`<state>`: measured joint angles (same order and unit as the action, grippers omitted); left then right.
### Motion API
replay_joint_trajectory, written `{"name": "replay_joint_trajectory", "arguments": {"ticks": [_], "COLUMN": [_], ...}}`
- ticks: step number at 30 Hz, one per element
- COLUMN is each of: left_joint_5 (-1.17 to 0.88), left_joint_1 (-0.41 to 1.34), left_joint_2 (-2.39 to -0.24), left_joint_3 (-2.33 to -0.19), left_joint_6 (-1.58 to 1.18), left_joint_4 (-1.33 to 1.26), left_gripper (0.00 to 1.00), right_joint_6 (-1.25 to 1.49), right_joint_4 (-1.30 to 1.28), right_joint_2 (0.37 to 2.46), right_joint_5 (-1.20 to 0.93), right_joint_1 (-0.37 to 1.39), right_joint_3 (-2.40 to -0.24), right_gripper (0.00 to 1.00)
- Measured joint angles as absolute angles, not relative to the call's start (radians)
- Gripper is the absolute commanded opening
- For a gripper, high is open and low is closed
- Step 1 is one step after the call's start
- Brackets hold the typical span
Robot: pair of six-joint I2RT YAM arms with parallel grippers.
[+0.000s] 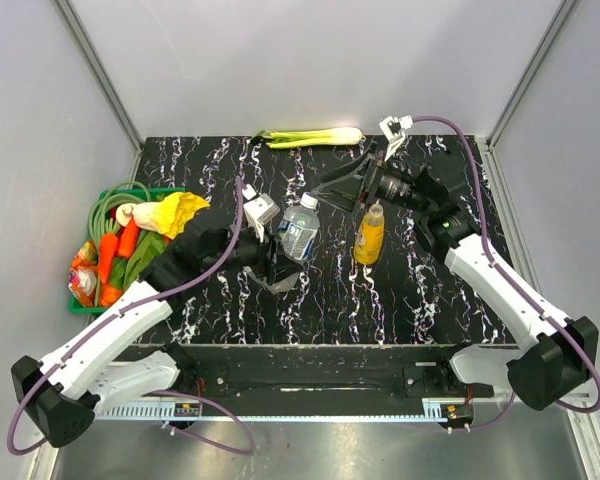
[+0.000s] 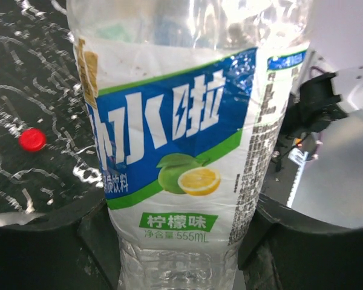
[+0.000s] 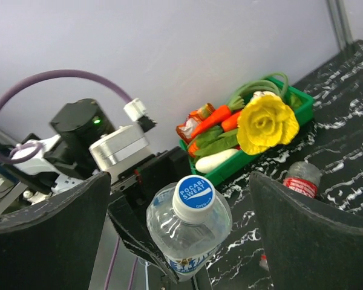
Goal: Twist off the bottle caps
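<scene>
Grey walls close in a black, white-veined table (image 1: 410, 290). Near its middle the left gripper (image 1: 280, 250) holds a water bottle (image 1: 300, 230), which leans a little in the top view. In the left wrist view its fingers (image 2: 48, 241) press the clear body from both sides below the label.

That label is blue over green on white. It carries large white Chinese characters "水啦", a picture of a green lime and a cut lemon, "柠檬味" on a green strip, and "555mL". The fine print down its side is too small to read.

The white-blue cap (image 3: 193, 196) is on the neck and reads "POCARI SWEAT" plus a smaller word I cannot make out. The right gripper (image 3: 181, 235) is spread wide, with the cap between its fingers (image 3: 314, 229) and touching neither.

A red cap (image 2: 32, 139) lies loose on the table beside the bottle. A red-label bottle (image 3: 302, 179) shows past the right finger, its print unreadable. A juice bottle (image 1: 370, 235) stands upright, capped, just right of the water bottle.

A green basket (image 1: 80, 305) of toy vegetables sits at the left edge, and a leek (image 1: 310, 137) lies along the far edge.
</scene>
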<state>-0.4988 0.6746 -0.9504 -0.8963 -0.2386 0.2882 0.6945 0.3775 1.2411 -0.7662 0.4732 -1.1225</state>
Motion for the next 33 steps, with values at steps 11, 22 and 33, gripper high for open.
{"name": "replay_joint_trajectory", "arguments": {"ticks": [11, 22, 33], "left_joint_5": [-0.059, 0.283, 0.371], "left_joint_1": [0.825, 0.955, 0.97], "left_joint_2": [-1.015, -1.156, -1.181], "left_joint_3": [-1.018, -1.133, -1.15], "left_joint_6": [-0.204, -0.207, -0.215], "left_joint_4": [0.479, 0.616, 0.649], "left_gripper": [0.03, 0.02, 0.02], "right_joint_6": [0.675, 0.704, 0.722], "right_joint_4": [0.177, 0.105, 0.063], "right_joint_2": [1.324, 1.393, 1.416], "right_joint_5": [-0.706, -0.719, -0.725], "right_joint_1": [0.472, 0.472, 0.469], "right_joint_3": [-1.2, -1.225, -1.236], "right_gripper": [1.0, 0.87, 0.55]}}
